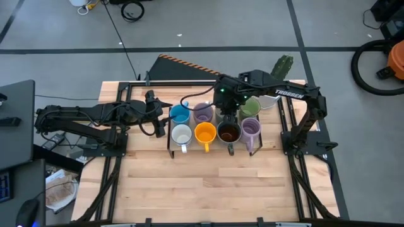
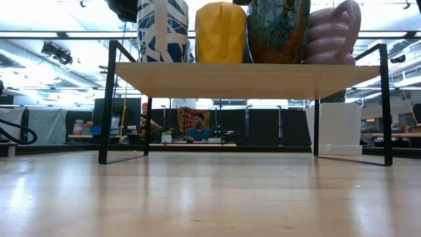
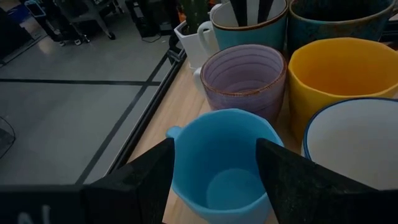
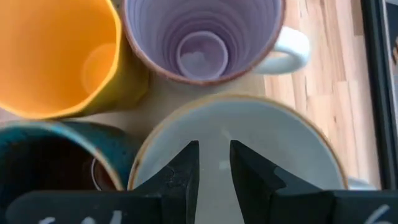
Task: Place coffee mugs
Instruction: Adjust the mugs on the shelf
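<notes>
- A light wooden table (image 1: 208,189) fills the lower centre of the high view, its front half bare.
- A low black-framed rack (image 2: 250,78) sits at the table's upper centre, carrying the coffee mugs in two rows.
- The left arm reaches in from the frame's left; the left gripper (image 3: 214,163) has its jaws spread either side of the blue mug (image 1: 180,114), at the left end of the back row.
- The right arm bends in from the frame's right; the right gripper (image 4: 214,163) hangs over a wide pale mug (image 4: 236,149), jaws nearly together with a narrow gap, pinching nothing.
- Front row, left to right in the high view: white mug (image 1: 182,135), orange mug (image 1: 205,133), dark brown mug (image 1: 228,133), lavender mug (image 1: 251,128).
- A second lavender mug (image 1: 202,113) stands just beside the blue one in the back row; a green mug (image 1: 250,107) sits partly hidden under the right arm.
- A cactus (image 1: 282,65) shows at the table's upper right edge.
- In the low view, a person (image 2: 195,130) sits far behind the rack.
</notes>
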Tool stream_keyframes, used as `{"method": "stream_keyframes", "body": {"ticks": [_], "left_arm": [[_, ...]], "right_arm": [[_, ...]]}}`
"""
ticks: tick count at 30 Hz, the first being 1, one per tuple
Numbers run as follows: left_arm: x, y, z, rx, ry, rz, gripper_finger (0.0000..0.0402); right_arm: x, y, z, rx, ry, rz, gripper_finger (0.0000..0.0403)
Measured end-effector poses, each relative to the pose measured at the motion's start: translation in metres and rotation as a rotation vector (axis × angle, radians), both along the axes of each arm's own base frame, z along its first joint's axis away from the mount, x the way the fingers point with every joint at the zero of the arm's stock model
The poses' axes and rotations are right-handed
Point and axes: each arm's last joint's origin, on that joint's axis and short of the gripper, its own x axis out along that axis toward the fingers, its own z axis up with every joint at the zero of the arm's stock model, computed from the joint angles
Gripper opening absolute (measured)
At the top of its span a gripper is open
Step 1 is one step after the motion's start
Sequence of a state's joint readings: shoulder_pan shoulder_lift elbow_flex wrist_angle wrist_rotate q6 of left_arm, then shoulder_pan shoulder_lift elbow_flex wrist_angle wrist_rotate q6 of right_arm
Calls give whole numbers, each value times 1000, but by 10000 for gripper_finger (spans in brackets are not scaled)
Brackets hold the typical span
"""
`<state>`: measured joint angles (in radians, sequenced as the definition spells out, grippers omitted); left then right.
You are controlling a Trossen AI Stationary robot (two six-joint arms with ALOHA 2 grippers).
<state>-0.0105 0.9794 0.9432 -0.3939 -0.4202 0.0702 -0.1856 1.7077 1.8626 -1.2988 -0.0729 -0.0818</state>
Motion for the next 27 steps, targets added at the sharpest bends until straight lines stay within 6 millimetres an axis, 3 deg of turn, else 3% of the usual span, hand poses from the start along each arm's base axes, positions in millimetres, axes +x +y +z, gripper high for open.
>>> {"method": "stream_keyframes", "body": {"ticks": [7, 12, 22, 27], "left_arm": [[0, 0, -1, -7, 9, 3, 231], [-1, 0, -3, -26, 23, 13, 231], [-5, -3, -2, -30, 31, -20, 231], [-12, -10, 5, -21, -7, -63, 231]], "right_arm": [[-21, 5, 23, -38, -69, -61, 95], [-36, 28, 42, -43, -158, -1, 95], [-31, 80, 45, 2, -209, 112, 95], [-24, 97, 44, 7, -253, 132, 95]]}}
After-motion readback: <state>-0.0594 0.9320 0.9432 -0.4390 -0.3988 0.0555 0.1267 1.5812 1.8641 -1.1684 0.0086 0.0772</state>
